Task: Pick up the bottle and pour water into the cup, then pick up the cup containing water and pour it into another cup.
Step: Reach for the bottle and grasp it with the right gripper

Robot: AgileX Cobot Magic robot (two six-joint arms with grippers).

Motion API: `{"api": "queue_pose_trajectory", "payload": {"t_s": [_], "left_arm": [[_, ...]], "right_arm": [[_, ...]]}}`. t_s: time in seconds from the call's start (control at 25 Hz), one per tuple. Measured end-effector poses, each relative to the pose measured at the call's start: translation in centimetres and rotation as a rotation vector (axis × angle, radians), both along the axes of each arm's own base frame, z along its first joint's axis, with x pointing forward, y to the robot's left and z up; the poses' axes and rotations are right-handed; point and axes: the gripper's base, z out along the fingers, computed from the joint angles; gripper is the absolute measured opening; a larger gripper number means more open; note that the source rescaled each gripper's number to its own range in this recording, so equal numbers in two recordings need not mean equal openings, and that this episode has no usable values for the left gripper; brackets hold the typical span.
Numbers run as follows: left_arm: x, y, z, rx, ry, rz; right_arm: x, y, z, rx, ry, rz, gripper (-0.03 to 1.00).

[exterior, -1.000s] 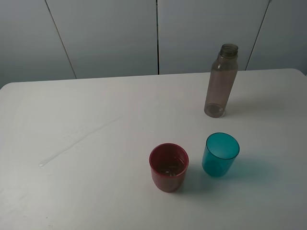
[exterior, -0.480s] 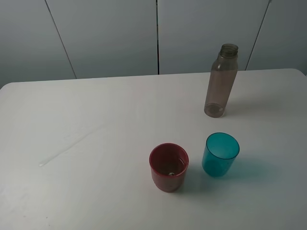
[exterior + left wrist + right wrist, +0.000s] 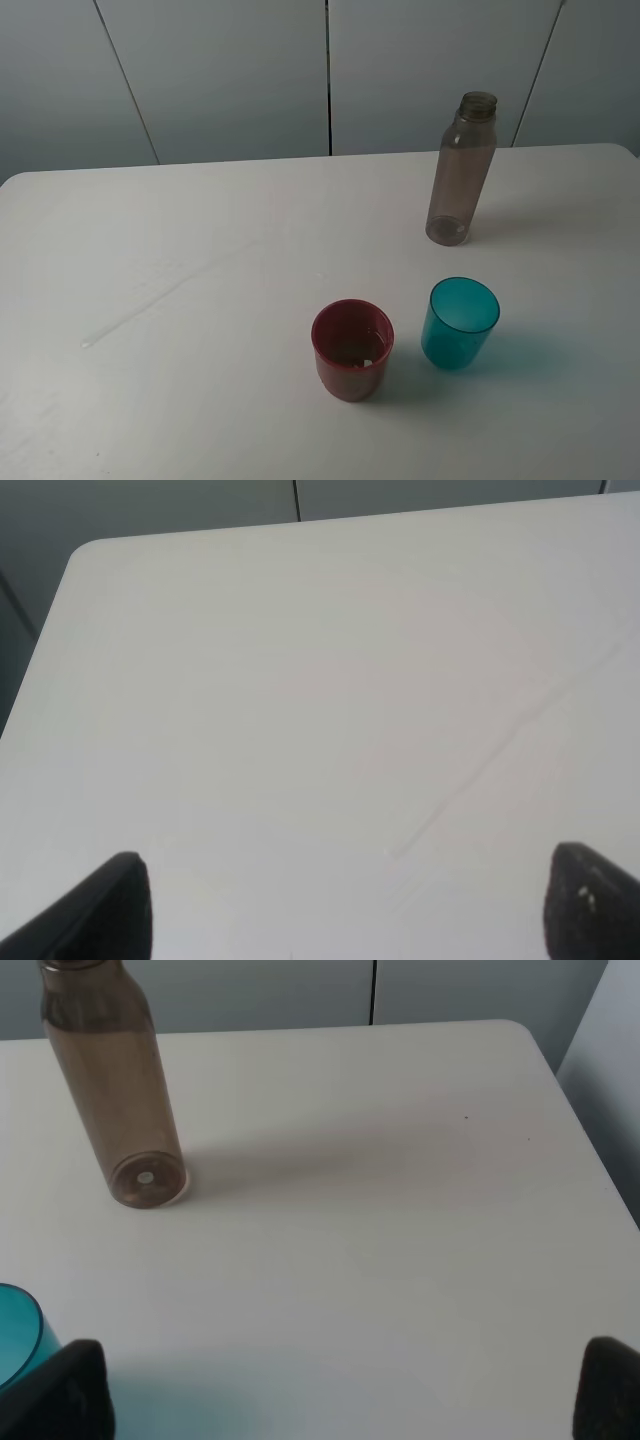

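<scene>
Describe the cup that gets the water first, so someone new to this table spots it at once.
On the white table, find the tall smoky grey-brown plastic bottle at the far right. Nearer the camera stand two small cups side by side, not touching. Yours is the right-hand one: a translucent teal-blue plastic tumbler, while its neighbour is an opaque red plastic cup.

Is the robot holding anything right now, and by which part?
Nothing is held. The left gripper and right gripper are both open above the table; the bottle, teal cup and red cup stand untouched.
</scene>
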Motion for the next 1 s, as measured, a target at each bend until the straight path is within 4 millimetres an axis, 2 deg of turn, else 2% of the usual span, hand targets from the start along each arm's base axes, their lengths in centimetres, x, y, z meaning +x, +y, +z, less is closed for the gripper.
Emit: {"api": "queue_pose_trajectory", "payload": {"t_s": [1.0], "left_arm": [[0.00, 0.00, 0.00, 0.000, 0.000, 0.000]], "right_arm": [[0.01, 0.21, -0.31, 0.025, 0.022, 0.013, 0.99]]}}
